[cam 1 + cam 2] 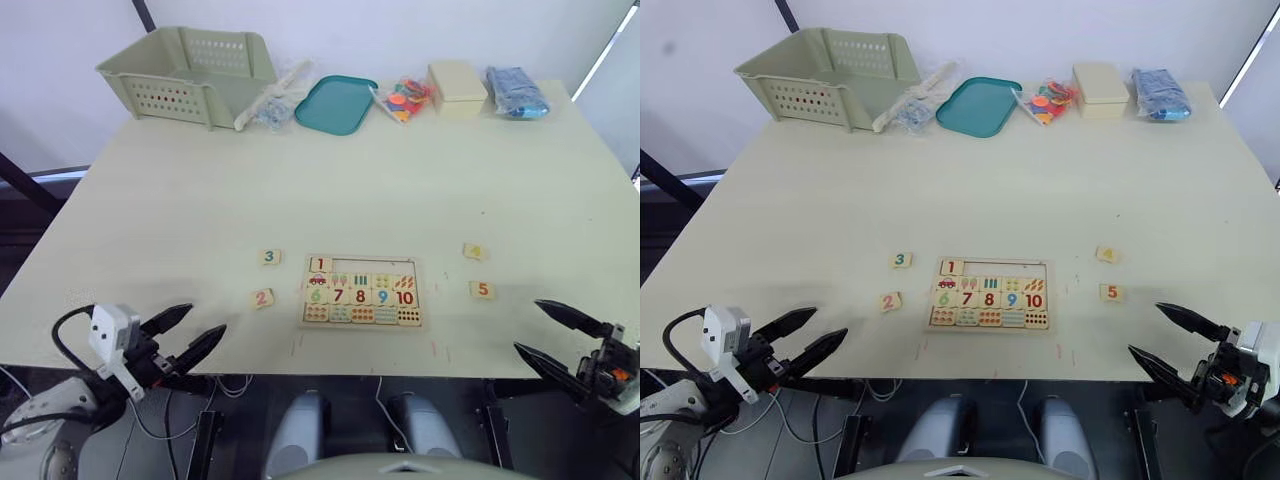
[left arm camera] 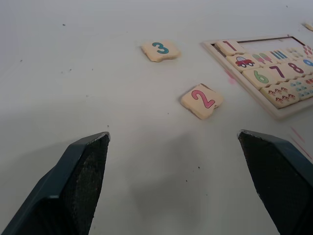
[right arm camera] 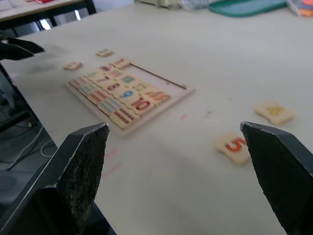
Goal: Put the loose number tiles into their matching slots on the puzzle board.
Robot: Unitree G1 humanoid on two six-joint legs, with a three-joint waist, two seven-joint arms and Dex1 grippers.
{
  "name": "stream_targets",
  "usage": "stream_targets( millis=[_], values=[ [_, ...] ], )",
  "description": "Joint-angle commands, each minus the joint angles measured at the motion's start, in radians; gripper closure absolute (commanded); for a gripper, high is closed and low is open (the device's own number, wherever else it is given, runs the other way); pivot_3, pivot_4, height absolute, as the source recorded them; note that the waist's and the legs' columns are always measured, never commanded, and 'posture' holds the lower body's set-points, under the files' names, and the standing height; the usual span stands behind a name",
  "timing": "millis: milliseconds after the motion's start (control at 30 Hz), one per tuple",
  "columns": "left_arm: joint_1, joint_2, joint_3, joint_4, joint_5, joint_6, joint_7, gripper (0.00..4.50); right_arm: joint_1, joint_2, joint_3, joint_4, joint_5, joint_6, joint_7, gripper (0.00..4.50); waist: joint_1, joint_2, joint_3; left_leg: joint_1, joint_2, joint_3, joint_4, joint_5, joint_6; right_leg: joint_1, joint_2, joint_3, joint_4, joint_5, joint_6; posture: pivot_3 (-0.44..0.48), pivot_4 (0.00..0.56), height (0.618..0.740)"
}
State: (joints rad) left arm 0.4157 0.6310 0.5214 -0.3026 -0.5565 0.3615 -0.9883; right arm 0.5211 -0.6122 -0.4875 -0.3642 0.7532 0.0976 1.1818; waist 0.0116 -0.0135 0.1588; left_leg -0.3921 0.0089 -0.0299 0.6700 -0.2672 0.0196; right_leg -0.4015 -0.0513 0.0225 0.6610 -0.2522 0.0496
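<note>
The puzzle board [image 1: 361, 326] lies flat near the table's front edge, between my two grippers. Tile 1 [image 1: 320, 265] sits in the leftmost slot of its top row; the other slots [image 1: 375, 266] are bare. Left of the board lie loose tiles 3 [image 1: 269, 257] and 2 [image 1: 262, 298]. Tiles 4 [image 1: 475, 252] and 5 [image 1: 483, 290] lie to its right. My left gripper [image 1: 205, 319] is open and empty at the front left edge, short of tile 2 [image 2: 201, 100]. My right gripper [image 1: 528, 325] is open and empty at the front right, near tile 5 [image 3: 235, 147].
Along the table's far edge stand a pale green basket [image 1: 190, 72], a clear bag [image 1: 272, 100], a teal tray [image 1: 335, 104], a bag of coloured pieces [image 1: 403, 98], a beige box [image 1: 457, 88] and a blue packet [image 1: 516, 92].
</note>
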Motion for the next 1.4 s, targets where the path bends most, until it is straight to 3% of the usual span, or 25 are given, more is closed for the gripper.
stream_targets(
  millis=[33,200,400,567,633,733,1400],
  values=[
    [-0.089,0.138,-0.06,0.025,0.031,-0.041,-0.119,0.06,0.0,-0.077,-0.012,-0.12,0.071,0.058,0.056,0.0,0.005,0.0,0.0,0.0,0.0,0.0,0.0,0.0,0.0,0.0,0.0,0.0,0.0,0.0,0.0,0.0,0.15,0.74],
    [-0.254,0.282,-0.189,0.136,0.08,-0.076,-0.253,0.06,-0.028,-0.159,-0.005,-0.175,0.107,0.117,0.097,0.0,0.0,0.0,0.0,0.0,-0.001,0.0,0.0,0.0,0.0,0.0,0.001,0.0,-0.001,0.001,0.002,0.0,0.15,0.74],
    [-0.439,0.367,-0.35,0.29,0.166,-0.136,-0.378,0.06,-0.08,-0.187,0.013,-0.18,0.098,0.138,0.107,0.0,-0.001,-0.001,0.0,0.0,-0.002,0.0,0.0,0.0,0.0,-0.001,0.002,0.0,0.0,0.002,0.003,0.0,0.15,0.74],
    [-0.531,0.365,-0.423,0.382,0.221,-0.197,-0.425,0.06,-0.086,-0.167,0.023,-0.193,0.083,0.132,0.097,0.0,0.0,-0.001,0.0,-0.001,-0.002,0.0,0.0,0.0,0.0,-0.001,0.002,0.0,0.0,0.002,0.003,0.0,0.15,0.74],
    [-0.549,0.362,-0.439,0.405,0.231,-0.215,-0.437,0.62,-0.086,-0.161,0.026,-0.198,0.08,0.13,0.093,0.0,0.0,-0.001,0.0,-0.002,-0.001,-0.001,0.0,0.0,0.0,-0.001,0.002,-0.001,0.0,0.002,0.003,0.0,0.15,0.74],
    [-0.574,0.353,-0.469,0.442,0.26,-0.264,-0.443,1.83,-0.078,-0.148,0.03,-0.211,0.078,0.126,0.087,0.0,0.0,-0.001,0.0,-0.002,-0.001,-0.001,0.0,0.0,0.0,-0.001,0.002,-0.001,0.0,0.002,0.003,0.0,0.15,0.74],
    [-0.621,0.26,-0.543,0.483,0.345,-0.292,-0.352,1.83,-0.075,-0.116,0.045,-0.212,0.052,0.109,0.087,0.0,0.003,0.0,-0.001,-0.001,-0.001,-0.001,0.0,0.0,0.0,-0.001,0.001,-0.001,0.0,0.002,0.004,0.0,0.15,0.74]
  ],
)
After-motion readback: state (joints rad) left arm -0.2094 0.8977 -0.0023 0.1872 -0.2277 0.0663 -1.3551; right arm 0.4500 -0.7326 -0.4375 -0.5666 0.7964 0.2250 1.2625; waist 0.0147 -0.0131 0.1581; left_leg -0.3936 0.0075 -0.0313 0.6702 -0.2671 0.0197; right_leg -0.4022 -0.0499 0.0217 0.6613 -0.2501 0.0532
